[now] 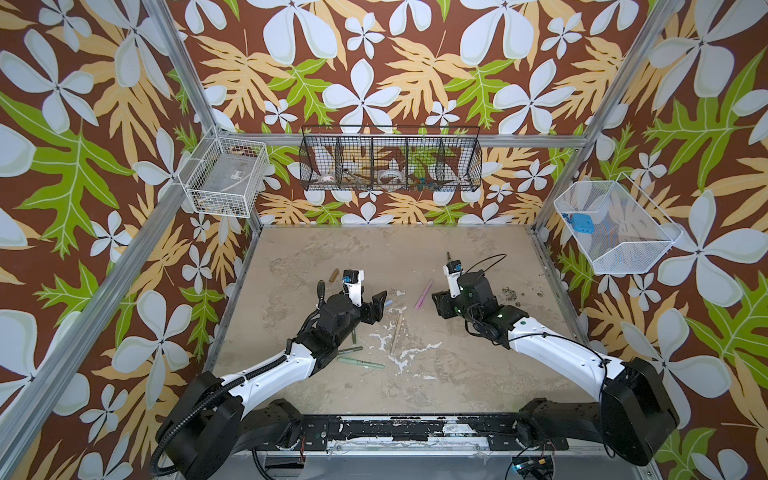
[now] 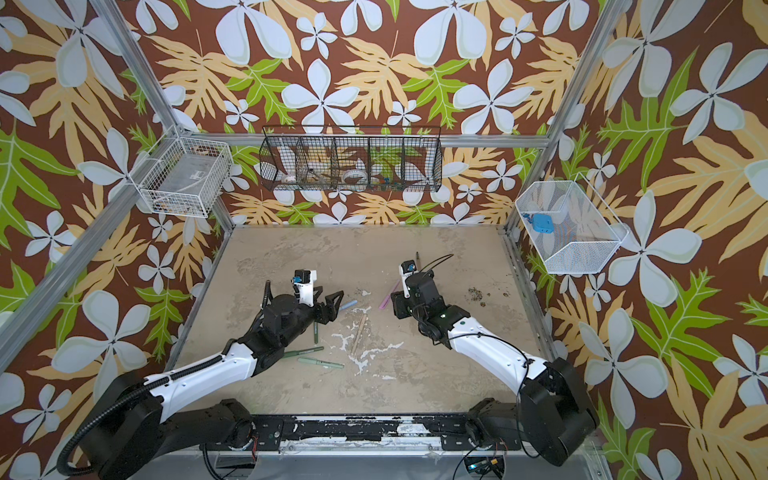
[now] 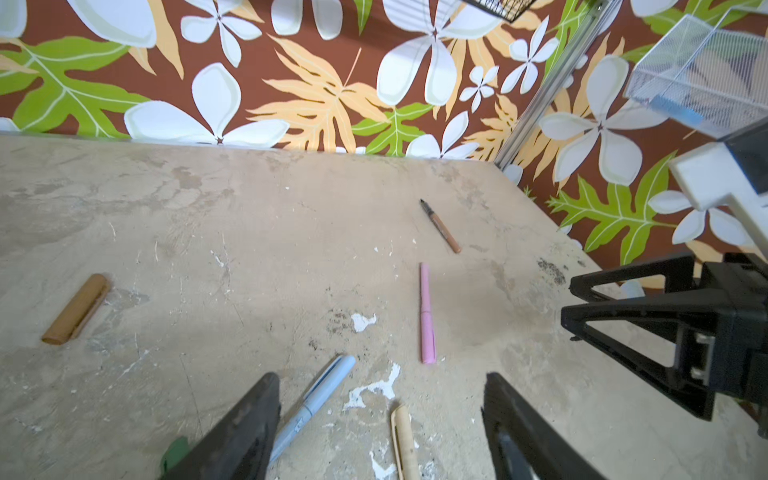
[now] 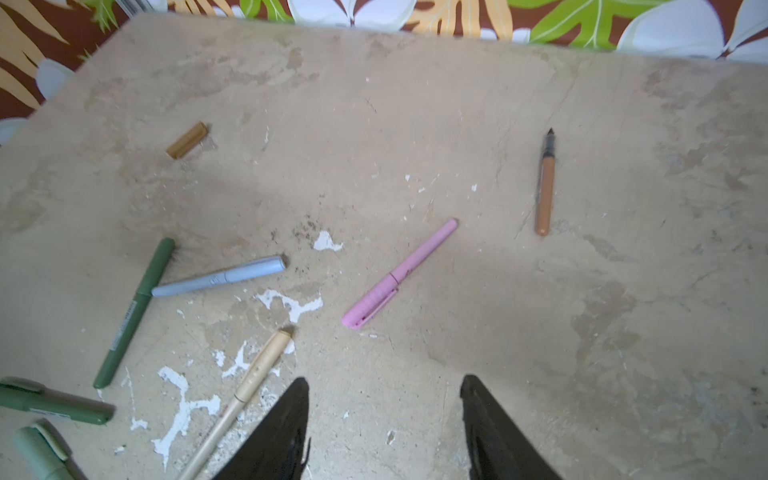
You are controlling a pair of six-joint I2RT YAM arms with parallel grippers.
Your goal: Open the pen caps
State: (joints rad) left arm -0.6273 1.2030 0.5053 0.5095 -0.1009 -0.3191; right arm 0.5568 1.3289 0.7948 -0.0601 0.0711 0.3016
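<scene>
In both top views the left fingers (image 1: 379, 300) and the right fingers (image 1: 436, 299) hang low over the middle of the desk (image 1: 457, 374). Each pair is spread apart and holds nothing. They are turned toward each other, with the pink pen (image 1: 423, 294) between them, nearer the right pair. In a top view the brown cap (image 1: 333, 275) lies far left. The brown pen (image 1: 449, 254), partly hidden by the right wrist camera, lies far right. The two are well apart, each on its own arm's side, as if this pen is already opened and its parts are parked clear of the rest. The dark green pen (image 1: 354, 336), second green pen (image 1: 350, 351) and pale green pen (image 1: 360, 363) lie bunched near left, partly under the left arm. The beige pen (image 1: 396, 328) lies in the middle.

In the left wrist view the left fingers (image 3: 249, 424) stand apart with the beige pen's end showing between them. The light blue pen (image 3: 311, 409) runs just beside one of them, so it looks the handiest next pick.

In the right wrist view the right fingers (image 4: 282, 424) are likewise apart and empty. Everything shows here for a count: seven pens, namely one brown, one pink, one light blue, one beige and three green. Six wear their caps; only the brown pen (image 4: 545, 183) shows its dark tip. There is one loose cap, the brown cap (image 4: 188, 140). Six caps are left to pull.
</scene>
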